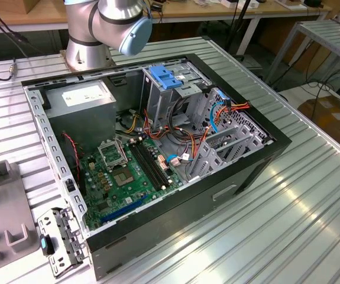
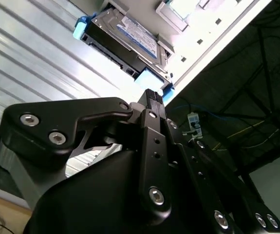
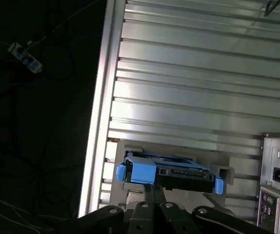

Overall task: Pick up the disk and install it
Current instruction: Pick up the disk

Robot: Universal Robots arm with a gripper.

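Logging disk (image 3: 181, 178) standing on end in grey holder (image 3: 125, 146) atop ribbed table (image 3: 203, 73), off the rear panel of PC case (image 3: 276, 195) and well apart from it, nr table edge. Picking up same disk (image 2: 130, 36) label-sideways w/ blue side rails in second wrist view.

Reading connector end as facing the tool. Judging long axis to be running away from tool, approx in line w/ fingers, not crosswise.

Placing gripper (image 3: 153, 191) just beside that near end, toward the rail farther from case. Noting gripper (image 2: 153, 97) fingers pressed together in both wrist views, pinching nothing as far as visible. Finding tips just short of blue rail tab; not managing to tell contact vs. small gap.

Seeing case (image 1: 229, 177) lying open on its side in exterior view, w/ blue latch plate (image 1: 167, 77) on drive cage inside. Spotting arm base (image 1: 90, 44) standing just beside case.
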